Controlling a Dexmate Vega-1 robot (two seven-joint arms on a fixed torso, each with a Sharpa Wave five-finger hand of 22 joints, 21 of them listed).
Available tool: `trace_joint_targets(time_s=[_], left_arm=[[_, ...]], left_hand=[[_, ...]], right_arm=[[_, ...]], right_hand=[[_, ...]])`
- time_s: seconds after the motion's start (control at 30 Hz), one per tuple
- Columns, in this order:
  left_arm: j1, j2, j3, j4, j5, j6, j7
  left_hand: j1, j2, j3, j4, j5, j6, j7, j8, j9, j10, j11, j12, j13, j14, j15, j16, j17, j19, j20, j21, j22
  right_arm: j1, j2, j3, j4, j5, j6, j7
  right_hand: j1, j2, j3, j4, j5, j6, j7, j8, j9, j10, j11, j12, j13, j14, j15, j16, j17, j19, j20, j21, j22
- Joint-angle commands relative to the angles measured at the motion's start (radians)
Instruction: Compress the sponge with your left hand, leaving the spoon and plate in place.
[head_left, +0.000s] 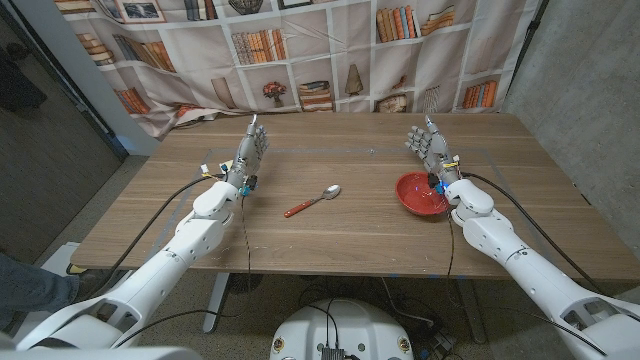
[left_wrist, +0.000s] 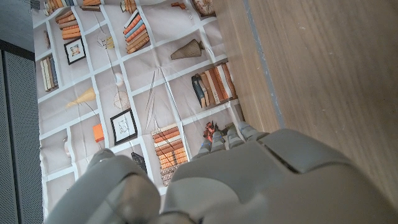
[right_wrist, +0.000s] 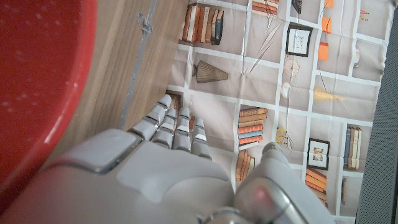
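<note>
A spoon (head_left: 313, 201) with a red handle and metal bowl lies near the middle of the wooden table (head_left: 330, 245). A red plate (head_left: 421, 194) sits to its right, and its rim (right_wrist: 37, 81) shows large in the right wrist view. My left hand (head_left: 252, 150) stands upright left of the spoon, fingers straight and apart, holding nothing. Its palm side shows in the left wrist view. My right hand (head_left: 430, 148) stands upright just behind the plate, fingers extended and empty. Its palm side shows in the right wrist view.
A bookshelf-print backdrop (head_left: 330, 50) hangs behind the table's far edge. A concrete wall (head_left: 590, 90) stands at the right. Bare wood lies between the spoon and my left hand and along the table's front.
</note>
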Motion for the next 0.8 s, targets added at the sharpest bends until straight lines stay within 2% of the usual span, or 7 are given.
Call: trace_joint_targets(time_s=[0.03, 0.43, 0.47, 0.5, 0.57, 0.8], left_arm=[[0.022, 0.033, -0.006, -0.049, 0.029, -0.004, 0.016], [0.032, 0.097, -0.013, -0.085, 0.12, -0.019, 0.064], [0.032, 0.101, -0.014, -0.084, 0.129, -0.021, 0.073], [0.032, 0.104, -0.016, -0.083, 0.138, -0.021, 0.081], [0.03, 0.115, -0.019, -0.078, 0.146, -0.021, 0.082], [0.017, 0.129, -0.028, -0.041, 0.2, -0.061, 0.113]], left_hand=[[0.024, 0.006, 0.004, -0.002, 0.006, 0.019, 0.003, 0.008, 0.004, 0.024, -0.002, 0.01, 0.002, 0.022, 0.002, 0.01, 0.004, 0.019, -0.006, 0.007, 0.003], [0.098, 0.025, 0.014, -0.035, 0.006, 0.097, 0.017, 0.021, 0.004, 0.107, 0.006, 0.023, 0.003, 0.1, 0.004, 0.015, 0.004, 0.106, -0.001, 0.016, 0.003], [0.104, 0.026, 0.014, -0.037, 0.005, 0.107, 0.018, 0.023, 0.005, 0.113, 0.006, 0.024, 0.003, 0.112, 0.005, 0.017, 0.004, 0.117, -0.004, 0.018, 0.003], [0.114, 0.028, 0.014, -0.042, 0.003, 0.118, 0.018, 0.022, 0.005, 0.131, 0.008, 0.026, 0.003, 0.127, 0.004, 0.018, 0.004, 0.134, -0.02, 0.018, 0.002], [0.121, 0.028, 0.014, -0.045, 0.002, 0.131, 0.019, 0.024, 0.005, 0.141, 0.012, 0.026, 0.003, 0.134, 0.001, 0.017, 0.004, 0.152, -0.025, 0.021, 0.002], [0.147, 0.032, 0.013, -0.056, -0.002, 0.172, 0.02, 0.028, 0.005, 0.188, 0.009, 0.032, 0.003, 0.177, -0.005, 0.02, 0.004, 0.196, -0.019, 0.023, 0.001]], right_arm=[[-0.023, 0.008, -0.012, -0.034, -0.034, 0.004, -0.043], [-0.05, -0.006, -0.015, -0.081, -0.055, -0.015, -0.084], [-0.053, -0.008, -0.015, -0.087, -0.057, -0.019, -0.089], [-0.058, -0.01, -0.014, -0.096, -0.06, -0.023, -0.097], [-0.065, -0.014, -0.014, -0.109, -0.062, -0.03, -0.107], [-0.083, -0.022, -0.015, -0.158, -0.085, -0.052, -0.152]], right_hand=[[0.015, 0.0, 0.009, 0.0, 0.004, 0.008, 0.001, 0.006, 0.002, 0.011, 0.0, 0.005, 0.002, 0.009, 0.001, 0.005, 0.002, 0.009, -0.001, 0.004, 0.003], [0.02, 0.001, 0.01, -0.004, 0.001, 0.009, -0.002, 0.005, 0.002, 0.016, 0.0, 0.004, 0.002, 0.014, 0.0, 0.003, 0.002, 0.017, -0.001, 0.003, 0.003], [0.02, 0.001, 0.01, -0.004, 0.0, 0.009, -0.002, 0.005, 0.002, 0.016, 0.0, 0.004, 0.002, 0.014, 0.0, 0.002, 0.002, 0.017, 0.0, 0.003, 0.003], [0.02, 0.002, 0.01, -0.004, 0.0, 0.01, -0.003, 0.005, 0.002, 0.016, -0.001, 0.004, 0.002, 0.014, 0.0, 0.002, 0.002, 0.017, 0.0, 0.003, 0.003], [0.021, 0.002, 0.01, -0.005, 0.0, 0.01, -0.003, 0.005, 0.002, 0.016, -0.001, 0.004, 0.002, 0.014, 0.0, 0.002, 0.002, 0.018, 0.0, 0.003, 0.003], [0.023, 0.003, 0.01, -0.006, -0.002, 0.012, -0.004, 0.005, 0.002, 0.017, 0.0, 0.003, 0.002, 0.015, -0.001, 0.0, 0.002, 0.02, 0.0, 0.002, 0.003]])
